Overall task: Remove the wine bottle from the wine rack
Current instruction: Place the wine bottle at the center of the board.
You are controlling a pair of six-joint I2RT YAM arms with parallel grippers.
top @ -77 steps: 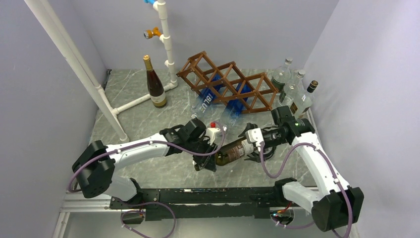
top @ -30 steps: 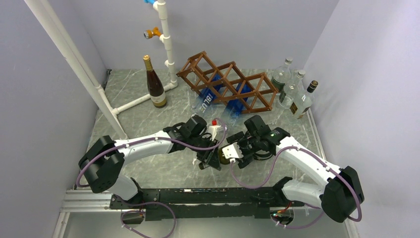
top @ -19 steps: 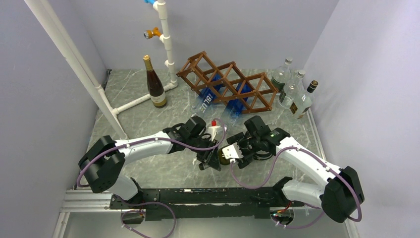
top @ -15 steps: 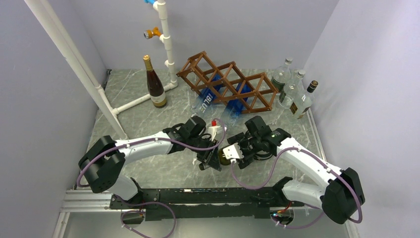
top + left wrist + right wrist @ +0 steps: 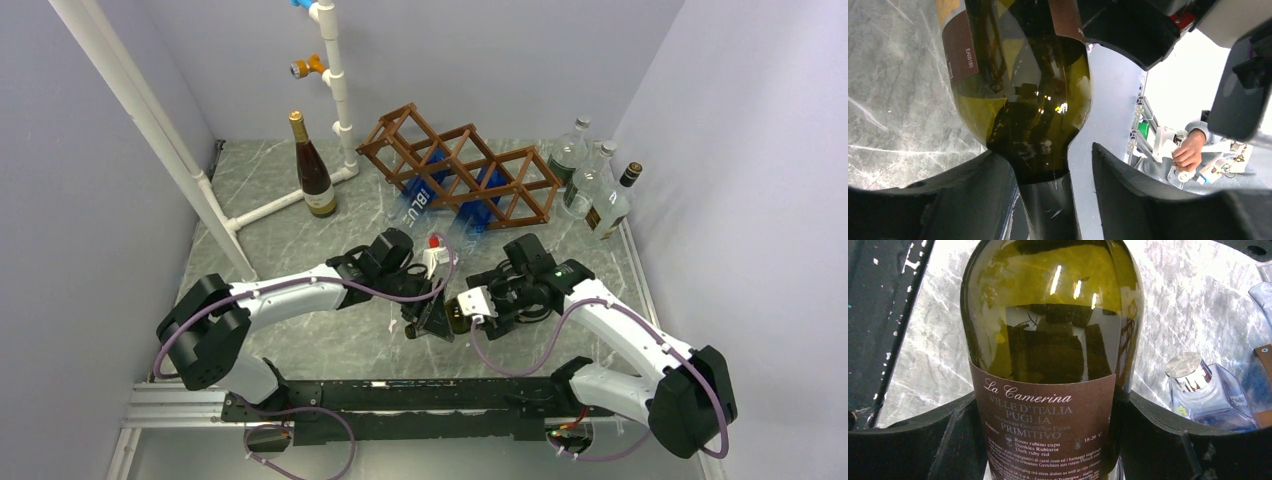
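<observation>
The wine bottle [image 5: 457,314], dark green glass with a brown label, hangs tilted over the front middle of the table, well away from the wooden wine rack [image 5: 470,165] at the back. My right gripper [image 5: 490,305] is shut on its labelled body [image 5: 1048,315], one finger [image 5: 923,440] on each side. My left gripper [image 5: 428,322] is open around the neck [image 5: 1048,200]. Its left finger [image 5: 968,200] lies against the glass. The right finger [image 5: 1138,200] stands off it with a gap.
Two blue glass bottles [image 5: 420,200] lie in the rack's cells; one silver-capped neck [image 5: 1188,370] shows near my right gripper. An amber bottle [image 5: 313,175] stands back left beside a white pipe frame [image 5: 335,90]. Three clear bottles [image 5: 590,185] stand back right. Walls enclose the table.
My left gripper's jaws have parted from the bottle's neck. The right gripper, now holding the body, has moved down.
</observation>
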